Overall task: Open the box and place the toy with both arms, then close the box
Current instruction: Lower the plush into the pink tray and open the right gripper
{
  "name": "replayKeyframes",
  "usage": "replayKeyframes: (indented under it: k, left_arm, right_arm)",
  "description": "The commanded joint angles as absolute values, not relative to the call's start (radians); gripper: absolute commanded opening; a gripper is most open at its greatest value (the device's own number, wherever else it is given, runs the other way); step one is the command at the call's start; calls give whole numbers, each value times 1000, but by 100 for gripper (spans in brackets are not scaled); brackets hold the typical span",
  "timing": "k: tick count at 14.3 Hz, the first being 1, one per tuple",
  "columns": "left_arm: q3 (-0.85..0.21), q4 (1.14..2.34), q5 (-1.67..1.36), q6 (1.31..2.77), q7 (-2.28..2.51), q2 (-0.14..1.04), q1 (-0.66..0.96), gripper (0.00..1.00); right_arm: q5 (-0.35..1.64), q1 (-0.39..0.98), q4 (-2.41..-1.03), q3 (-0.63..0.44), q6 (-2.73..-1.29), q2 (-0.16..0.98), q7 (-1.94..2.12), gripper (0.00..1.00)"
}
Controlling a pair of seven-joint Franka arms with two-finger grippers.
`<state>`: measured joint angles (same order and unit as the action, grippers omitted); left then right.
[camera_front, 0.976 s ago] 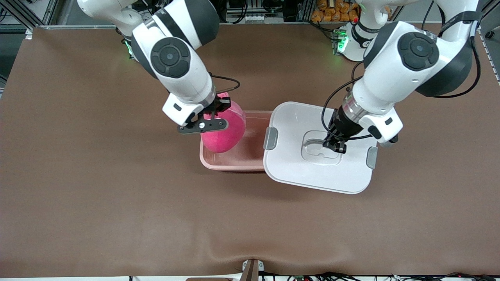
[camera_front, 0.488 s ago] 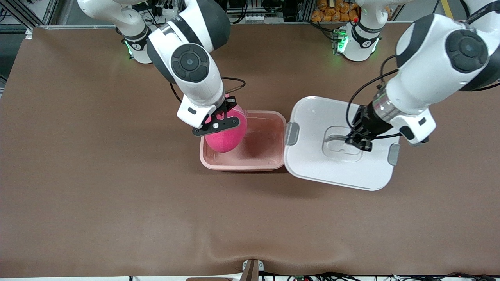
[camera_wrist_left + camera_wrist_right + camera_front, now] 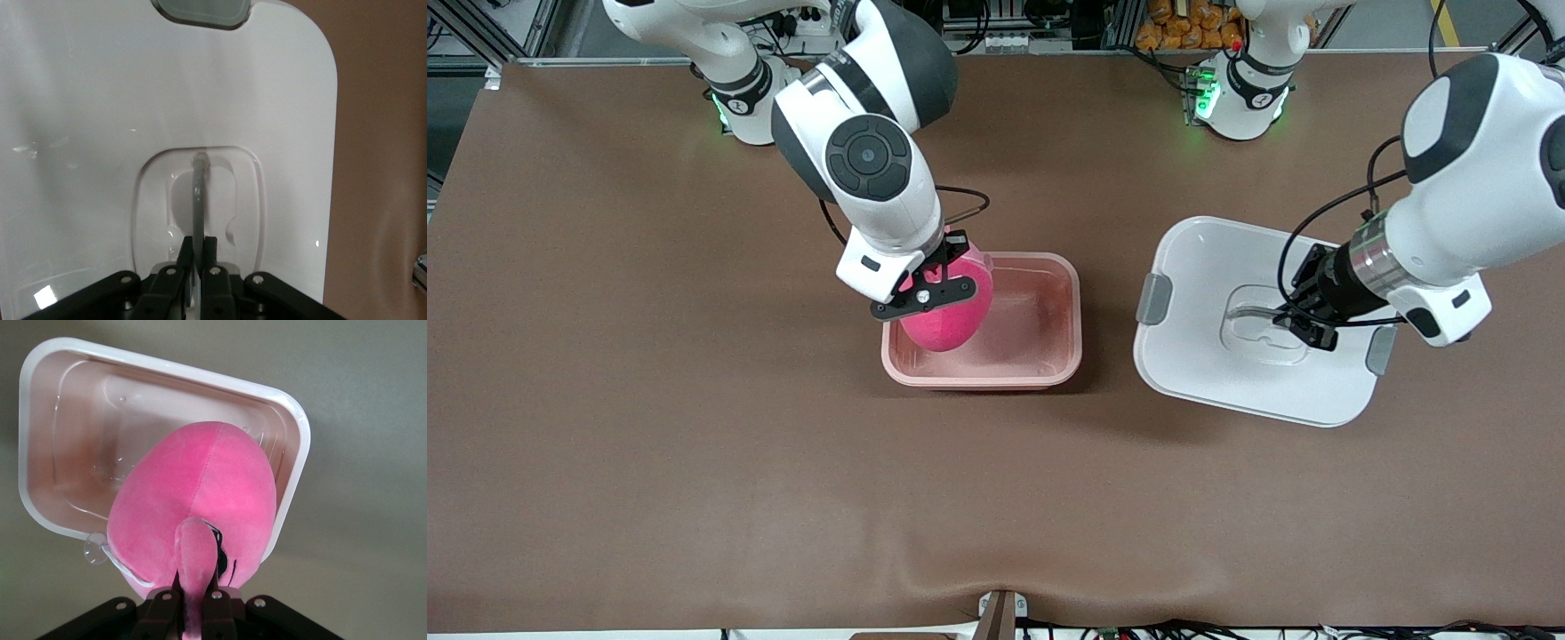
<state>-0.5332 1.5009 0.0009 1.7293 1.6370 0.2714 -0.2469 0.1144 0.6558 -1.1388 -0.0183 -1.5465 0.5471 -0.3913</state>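
The right gripper [image 3: 932,283] was clamped tight on a small ear of the toy [image 3: 949,307], a round hot-pink plush blob with a seam down its middle (a bit of dark stitched face showed just by the fingers in the right wrist view). The toy [image 3: 200,510] hung over the end of the box [image 3: 1040,378] toward the right arm's end of the tabletop, its lower part within the rim. The box was a translucent pink tub with rounded corners, lidless, and the rest of its floor lay bare. It sat near the middle of the tabletop.

The left gripper [image 3: 1303,327] was pinched shut on the thin grey handle [image 3: 198,200] in the recessed centre of the lid [image 3: 1209,267]. The lid was white, with a grey clip [image 3: 1152,299] at each short side, and it was held over the tabletop beside the box, toward the left arm's end, with a clear gap between lid and tub.

The brown tabletop [image 3: 694,462] was bare all along the edge nearest the front camera and at both ends.
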Motion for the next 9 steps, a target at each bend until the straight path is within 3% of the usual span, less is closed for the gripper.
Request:
replayKeyframes:
  k: [1,9]
  left_arm:
    - [-543,1509,-25,1743,1594,287,-265,0]
    - [-540,1520,-22,1788,1568,334,-281,0]
  right_arm:
    - [101,654,-1088,-25,-1539,572,-380,0]
    - [94,666,-1083,-26,-1546,609,-380,0]
